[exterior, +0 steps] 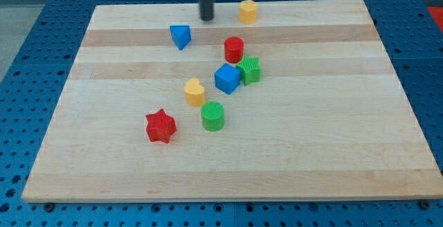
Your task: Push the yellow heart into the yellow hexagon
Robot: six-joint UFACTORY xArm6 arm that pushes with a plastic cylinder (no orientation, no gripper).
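Observation:
The yellow heart point(195, 92) lies near the middle of the wooden board. The yellow hexagon point(248, 11) sits near the board's top edge, well up and to the right of the heart. My tip point(206, 19) is near the top edge, left of the yellow hexagon and far above the heart, touching no block.
A blue triangle point(181, 36) lies below-left of my tip. A red cylinder point(234, 49), a green star point(249, 69) and a blue cube point(226, 79) cluster right of the heart. A green cylinder point(212, 116) and a red star point(160, 126) lie below it.

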